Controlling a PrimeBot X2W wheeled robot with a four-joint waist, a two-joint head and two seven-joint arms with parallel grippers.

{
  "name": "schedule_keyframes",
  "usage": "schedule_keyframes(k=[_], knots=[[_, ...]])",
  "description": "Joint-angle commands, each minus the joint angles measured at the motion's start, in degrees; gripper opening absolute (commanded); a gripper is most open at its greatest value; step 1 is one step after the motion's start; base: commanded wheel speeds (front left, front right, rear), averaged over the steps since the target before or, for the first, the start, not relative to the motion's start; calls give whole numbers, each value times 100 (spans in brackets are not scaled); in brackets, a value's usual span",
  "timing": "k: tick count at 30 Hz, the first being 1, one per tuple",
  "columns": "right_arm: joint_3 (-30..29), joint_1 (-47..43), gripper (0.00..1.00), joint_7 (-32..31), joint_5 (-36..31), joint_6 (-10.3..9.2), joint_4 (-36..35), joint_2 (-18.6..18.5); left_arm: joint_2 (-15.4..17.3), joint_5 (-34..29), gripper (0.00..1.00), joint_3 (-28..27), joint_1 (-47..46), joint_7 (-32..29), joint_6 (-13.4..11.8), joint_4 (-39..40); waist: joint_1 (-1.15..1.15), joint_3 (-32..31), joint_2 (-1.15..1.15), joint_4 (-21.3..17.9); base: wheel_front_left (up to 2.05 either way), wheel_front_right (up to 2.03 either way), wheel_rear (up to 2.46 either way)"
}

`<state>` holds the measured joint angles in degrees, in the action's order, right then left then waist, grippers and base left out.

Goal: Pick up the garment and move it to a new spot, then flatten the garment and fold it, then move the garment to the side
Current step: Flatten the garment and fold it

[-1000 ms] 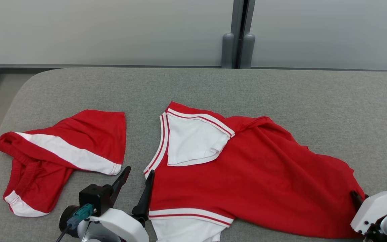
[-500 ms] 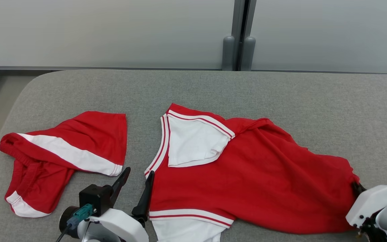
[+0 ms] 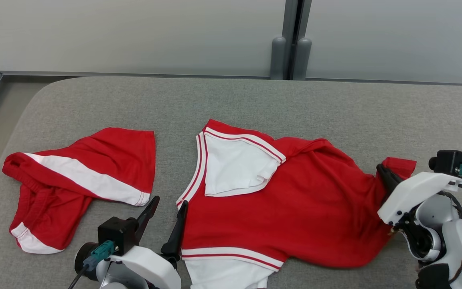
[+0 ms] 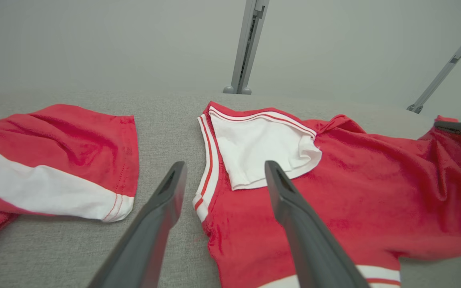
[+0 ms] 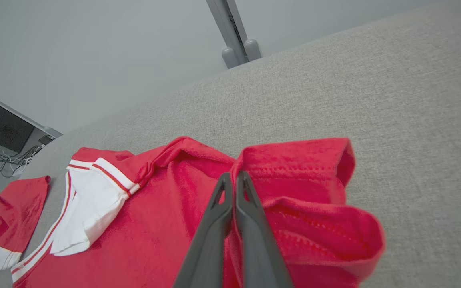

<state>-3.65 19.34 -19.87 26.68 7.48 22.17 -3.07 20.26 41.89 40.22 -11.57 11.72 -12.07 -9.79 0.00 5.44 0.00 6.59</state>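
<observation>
While right tool (image 5: 233, 177) pinches shirt (image 5: 162, 228) hem — plain from its wrist view, left tool (image 4: 225, 166) agape.

On the table (image 3: 231, 100) the shirt (image 3: 315, 216) lies at the middle and right, the shorts (image 3: 94, 160) apart to its left. The left gripper (image 3: 169, 201) straddles the shirt's left edge at the near side, between the two garments; the right gripper (image 3: 381, 168) meets the shirt's right end
</observation>
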Motion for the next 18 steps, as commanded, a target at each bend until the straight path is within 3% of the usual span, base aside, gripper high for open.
schedule_keyframes(k=[1, 10, 18], knots=[[69, 164, 0, 106, -45, 3, 153, -5, -3, -1, 100, -6, -89, 24, 31, -26, 0, 16, 0, 60, 0, 0, 0], [621, 1287, 0, 937, 385, 3, 1669, -1, -36, 11, 100, 2, -194, 59, 55, -89, 0, 131, 0, 140, 0, 0, 0], [587, 2587, 0, 1798, 479, 3, 3458, -3, -178, -60, 100, 63, -436, 90, 149, -162, 0, 499, 0, 379, 0, 0, 0]])
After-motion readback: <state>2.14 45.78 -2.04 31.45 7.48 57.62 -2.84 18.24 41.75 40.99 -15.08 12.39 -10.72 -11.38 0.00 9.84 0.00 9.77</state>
